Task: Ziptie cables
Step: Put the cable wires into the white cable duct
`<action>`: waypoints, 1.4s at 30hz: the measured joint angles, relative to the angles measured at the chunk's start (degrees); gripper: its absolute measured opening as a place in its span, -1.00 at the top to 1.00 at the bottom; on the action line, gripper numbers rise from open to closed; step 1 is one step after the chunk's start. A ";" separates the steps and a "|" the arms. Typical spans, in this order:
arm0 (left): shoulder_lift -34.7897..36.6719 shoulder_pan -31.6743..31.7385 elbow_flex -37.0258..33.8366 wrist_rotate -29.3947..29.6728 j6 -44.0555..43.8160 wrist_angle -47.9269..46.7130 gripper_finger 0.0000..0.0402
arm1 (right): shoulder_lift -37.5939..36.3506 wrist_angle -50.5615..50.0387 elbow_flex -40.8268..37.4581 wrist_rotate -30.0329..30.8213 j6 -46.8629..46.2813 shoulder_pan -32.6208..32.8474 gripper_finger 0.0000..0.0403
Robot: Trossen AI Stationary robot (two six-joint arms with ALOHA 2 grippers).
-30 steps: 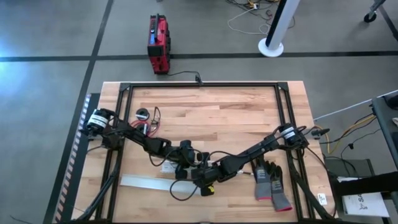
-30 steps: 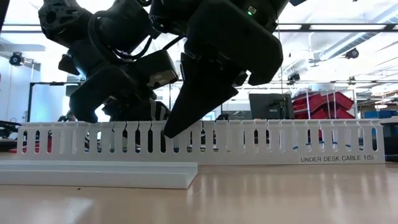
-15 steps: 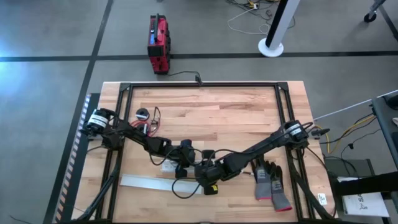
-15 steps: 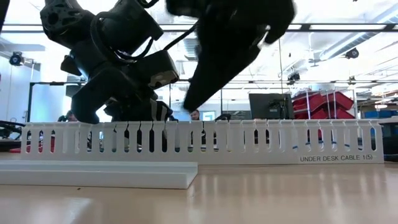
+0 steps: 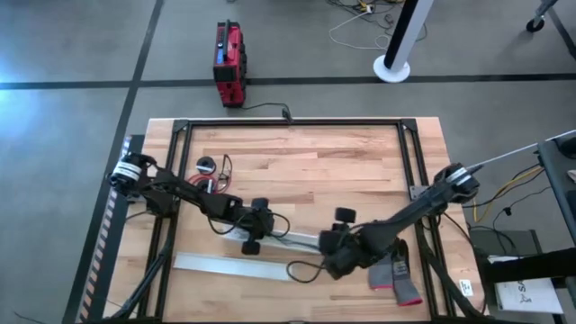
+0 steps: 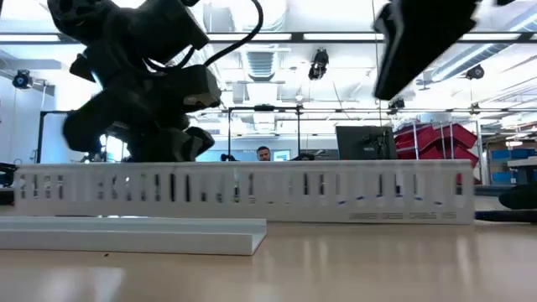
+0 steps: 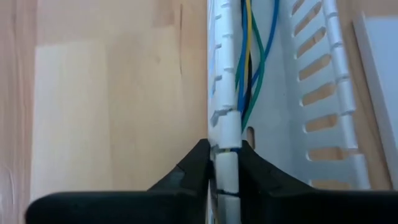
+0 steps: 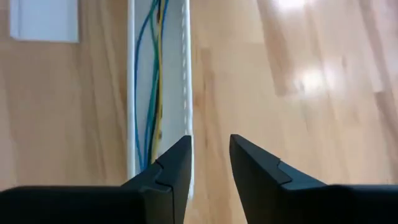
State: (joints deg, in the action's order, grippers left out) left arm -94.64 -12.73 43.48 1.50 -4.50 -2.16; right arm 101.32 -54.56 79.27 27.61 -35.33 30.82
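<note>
A white slotted duct (image 5: 295, 240) lies near the table's middle front, with blue, green and yellow wires (image 7: 249, 68) inside it. My left gripper (image 5: 263, 237) is shut on one of its walls. My right gripper (image 5: 329, 259) hovers open at the duct's right end, and one side wall (image 8: 186, 74) runs just beside one finger. My arms' own black cables (image 5: 306, 270) loop near the duct. A small coil of red and black wire (image 5: 211, 175) lies at the far left. My left gripper pinches the duct's slotted side wall (image 7: 225, 127) between its two fingers, which lie along the duct near its left end. In the low view the duct (image 6: 252, 193) stands level behind the lid strip; whether it rests on the table, I cannot tell.
A flat white lid strip (image 5: 211, 263) lies along the front edge. Grey gloves (image 5: 396, 274) lie at the front right. A red box (image 5: 229, 63) stands on the floor beyond the table, its cord reaching the black frame (image 5: 288, 121).
My right gripper has risen off the duct and gone toward the table's right edge. My left gripper has drawn a little toward the left edge, and the duct has slid leftward with it.
</note>
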 joint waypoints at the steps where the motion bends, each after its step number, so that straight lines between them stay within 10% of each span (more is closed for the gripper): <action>1: 0.19 0.00 0.00 -0.10 0.02 -0.64 0.76 | -1.10 0.16 -1.76 -0.35 -1.23 0.40 0.53; 21: 0.96 0.28 3.01 -0.66 -0.57 5.48 0.18 | -7.17 24.65 -26.85 -21.66 -8.60 0.63 0.43; 42: -3.36 1.31 4.44 -0.55 -1.13 7.55 0.98 | -3.00 27.19 -23.95 -16.71 -2.68 -0.77 0.93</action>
State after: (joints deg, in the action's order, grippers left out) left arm -98.00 -11.42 47.92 0.95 -5.63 5.39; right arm 98.32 -27.37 55.32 10.90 -38.00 30.04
